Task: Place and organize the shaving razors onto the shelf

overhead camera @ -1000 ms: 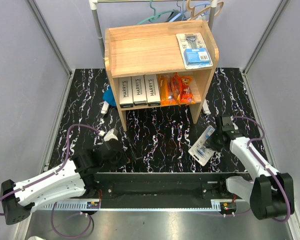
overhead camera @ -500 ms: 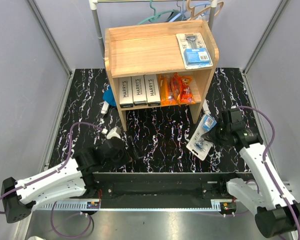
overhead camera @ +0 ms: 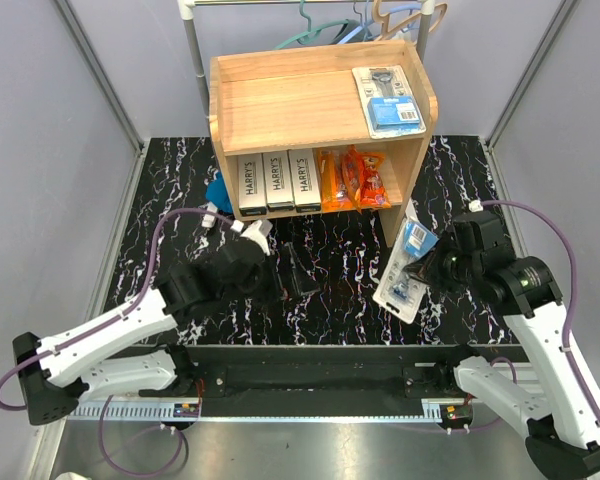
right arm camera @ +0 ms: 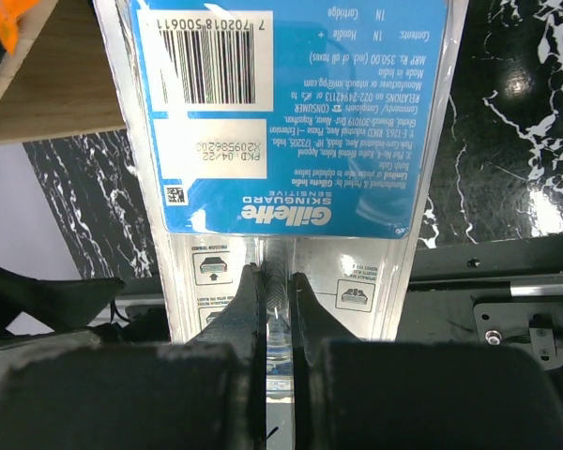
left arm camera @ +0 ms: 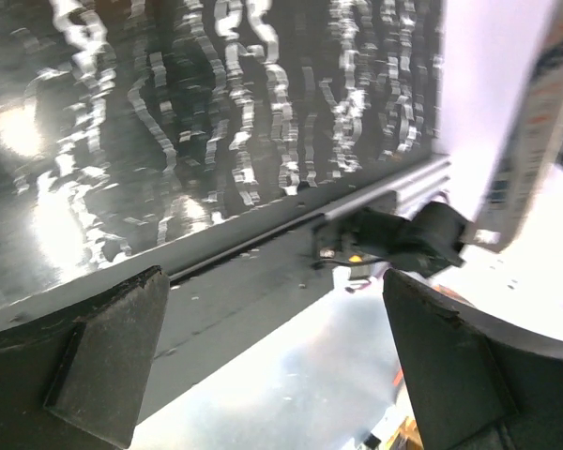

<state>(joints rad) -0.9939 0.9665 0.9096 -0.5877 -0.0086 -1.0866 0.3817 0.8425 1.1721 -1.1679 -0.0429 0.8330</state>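
So the right gripper [overhead camera: 438, 270] is clamped on the clear end of a blister pack [overhead camera: 404, 270]. The plastic is pinched tight between both fingers [right arm camera: 249, 309], and the blue card sticks out past the tips. The pack sits tilted just beside the shelf's [overhead camera: 280, 100] right side panel. The left gripper [overhead camera: 298, 272] is spread wide over the table with nothing in it.

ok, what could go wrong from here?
The right tool pinches the held blister pack only by the raised plastic on its face, so it may swing or slip. Its top corner sits close to the shelf side panel and could snag going up. It might also nudge the pack already on top.
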